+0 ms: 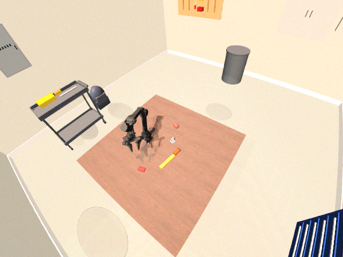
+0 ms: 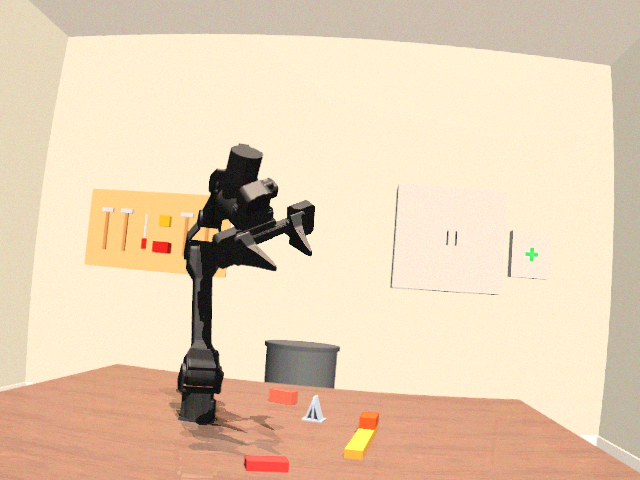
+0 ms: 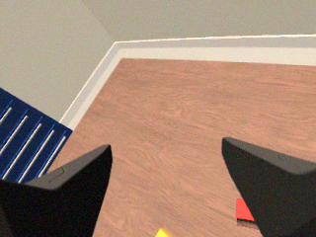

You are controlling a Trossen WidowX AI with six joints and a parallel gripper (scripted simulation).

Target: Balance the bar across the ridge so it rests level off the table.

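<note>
A yellow bar [image 1: 167, 161] [image 2: 360, 442] with an orange block [image 1: 176, 151] [image 2: 369, 420] at its far end lies on the table [image 1: 193, 176] [image 2: 439, 439]. A tip of the bar [image 3: 162, 233] shows at the bottom of the wrist view. The small pale ridge [image 1: 172, 140] [image 2: 314, 410] stands on the table behind the bar, with nothing on it. My gripper [image 1: 135, 151] [image 2: 293, 261] [image 3: 167, 148] is open and empty, high above the table and to the left of the ridge and bar in the top and exterior views.
A red block [image 1: 141, 168] [image 2: 266, 463] [image 3: 244, 209] lies on the table's near left side. A lighter red block [image 1: 176, 125] [image 2: 282, 396] lies behind the ridge. A cart [image 1: 80, 124] and a grey bin [image 1: 235, 66] [image 2: 300, 364] stand beyond the table.
</note>
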